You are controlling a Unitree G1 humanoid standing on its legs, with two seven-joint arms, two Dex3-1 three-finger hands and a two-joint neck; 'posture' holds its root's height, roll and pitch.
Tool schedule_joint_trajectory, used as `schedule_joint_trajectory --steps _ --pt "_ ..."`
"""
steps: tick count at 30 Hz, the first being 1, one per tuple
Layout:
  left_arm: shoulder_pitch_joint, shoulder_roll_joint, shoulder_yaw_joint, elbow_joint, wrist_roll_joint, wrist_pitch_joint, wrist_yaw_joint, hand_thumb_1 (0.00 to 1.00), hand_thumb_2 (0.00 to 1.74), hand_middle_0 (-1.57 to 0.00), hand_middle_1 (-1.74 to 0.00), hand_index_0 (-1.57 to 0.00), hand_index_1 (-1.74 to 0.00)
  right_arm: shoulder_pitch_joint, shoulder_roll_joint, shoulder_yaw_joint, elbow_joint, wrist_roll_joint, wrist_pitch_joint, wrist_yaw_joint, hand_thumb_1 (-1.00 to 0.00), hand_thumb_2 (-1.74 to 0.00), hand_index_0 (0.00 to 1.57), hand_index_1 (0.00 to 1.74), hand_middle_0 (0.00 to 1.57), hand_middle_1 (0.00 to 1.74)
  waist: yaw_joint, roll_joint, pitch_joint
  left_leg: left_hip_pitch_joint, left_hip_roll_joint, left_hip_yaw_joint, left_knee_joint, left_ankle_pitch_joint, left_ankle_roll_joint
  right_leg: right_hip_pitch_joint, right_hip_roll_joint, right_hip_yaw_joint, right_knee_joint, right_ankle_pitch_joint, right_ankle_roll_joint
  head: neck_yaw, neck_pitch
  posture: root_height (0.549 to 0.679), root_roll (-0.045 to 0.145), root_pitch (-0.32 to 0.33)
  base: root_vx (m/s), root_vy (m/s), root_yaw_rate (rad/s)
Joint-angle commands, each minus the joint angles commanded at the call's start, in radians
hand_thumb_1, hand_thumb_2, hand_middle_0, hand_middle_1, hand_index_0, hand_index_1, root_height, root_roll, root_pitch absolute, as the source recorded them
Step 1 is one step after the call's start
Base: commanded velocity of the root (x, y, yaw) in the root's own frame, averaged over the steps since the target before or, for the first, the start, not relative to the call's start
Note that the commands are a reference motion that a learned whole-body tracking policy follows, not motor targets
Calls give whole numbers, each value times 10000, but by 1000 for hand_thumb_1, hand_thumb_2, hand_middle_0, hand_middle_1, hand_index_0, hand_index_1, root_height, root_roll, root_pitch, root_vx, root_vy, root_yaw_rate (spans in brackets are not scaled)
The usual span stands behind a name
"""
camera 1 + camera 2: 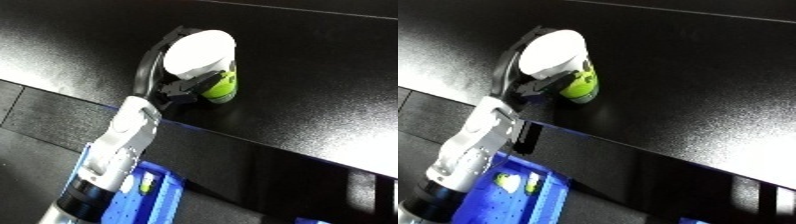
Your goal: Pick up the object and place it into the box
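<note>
A glossy black table (311, 90) catches soft light above darker flooring (35, 130).

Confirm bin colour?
Blue bin, clearest in the right eye view, at the lower edge.

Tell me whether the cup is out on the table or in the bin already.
Out: the cup sits on the black table, left hand curled around it; the blue bin lies below.

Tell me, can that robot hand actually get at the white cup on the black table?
Yes, it looks so. The left robot hand is already at the cup, with fingers curled round its far side and the thumb across its near side. Nothing else on the table stands in the way.
</note>
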Motion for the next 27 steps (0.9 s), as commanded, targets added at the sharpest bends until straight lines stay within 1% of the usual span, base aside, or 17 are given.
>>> schedule_joint_trajectory --steps 4,7,9,11,13,16,19,21,24,27 --pt "1061 118 1201 -885 463 -1245 415 1000 1740 -1570 -1740 -1570 -1740 376 15 -269 -141 151 -213 -57 0 0 0 0 0 0 319 89 0 -16 -134 -128 -7 13 -4 33 -35 -50 42 -67 -74 -38 29 621 47 -37 -33 -30 141" --pt "1764 317 2281 -770 653 -2146 984 1000 1740 -1570 -1740 -1570 -1740 617 35 -480 -180 181 -347 -44 0 0 0 0 0 0 509 152 0 1 -198 -204 -80 68 -7 49 -48 -96 84 -121 -118 39 50 622 49 -37 -41 -24 118" --pt "2176 433 2998 -324 432 -2744 1318 1000 1740 -1570 -1740 -1570 -1740 711 26 -585 -168 192 -416 -24 0 0 0 0 0 0 576 195 0 14 -215 -229 -140 116 -24 60 -58 -121 94 -151 -142 32 104 623 51 -36 -42 -6 90" --pt "2620 452 3620 330 -27 -3246 1528 1000 1740 -1570 -1740 -1570 -1740 750 -2 -662 -159 213 -445 -19 0 0 0 0 0 0 601 241 0 15 -235 -248 -181 158 -43 66 -67 -138 92 -175 -161 -18 189 623 53 -35 -38 3 82" --pt "3092 410 4107 1153 -494 -3724 1594 1000 1740 -1570 -1740 -1570 -1740 762 -18 -710 -158 241 -440 -41 0 0 0 0 0 0 612 287 0 22 -264 -270 -216 189 -55 89 -78 -153 77 -203 -180 -102 237 623 55 -34 -28 5 77" --pt "3786 466 4688 2451 -1083 -4426 1620 1000 1740 -1570 -1740 -1570 -1740 776 -19 -734 -171 249 -439 -80 0 0 0 0 0 0 640 350 0 28 -290 -280 -247 219 -60 132 -88 -163 70 -277 -231 -392 252 623 57 -34 -29 13 45" --pt "4403 652 5079 3574 -1472 -4879 1708 1000 1740 -1570 -1740 -1570 -1740 766 -24 -678 -202 259 -436 -143 0 0 0 0 0 0 661 398 0 11 -297 -273 -251 248 -68 158 -75 -150 105 -377 -293 -780 252 623 58 -35 -28 38 9" --pt "4720 759 5239 4264 -1703 -4980 1692 1000 1740 -1570 -1740 -1570 -1740 737 -34 -630 -226 267 -407 -205 0 0 0 0 0 0 664 416 0 0 -302 -269 -248 264 -67 184 -62 -140 126 -441 -328 -1199 197 623 60 -36 -20 51 22" --pt "5021 897 5384 5281 -2016 -4893 1551 1000 1740 -1570 -1740 -1570 -1740 675 -63 -574 -244 261 -342 -272 0 0 0 0 0 0 664 416 0 -21 -305 -255 -231 276 -53 235 -44 -141 138 -524 -370 -2005 10 622 62 -39 -21 49 43" --pt "5095 1031 5437 6144 -2089 -4614 1442 1000 1740 -1570 -1740 -1570 -1740 638 -76 -519 -259 256 -310 -297 0 0 0 0 0 0 660 376 0 -42 -288 -239 -222 301 -43 302 -29 -170 123 -581 -391 -2677 -157 621 63 -41 -19 35 44"
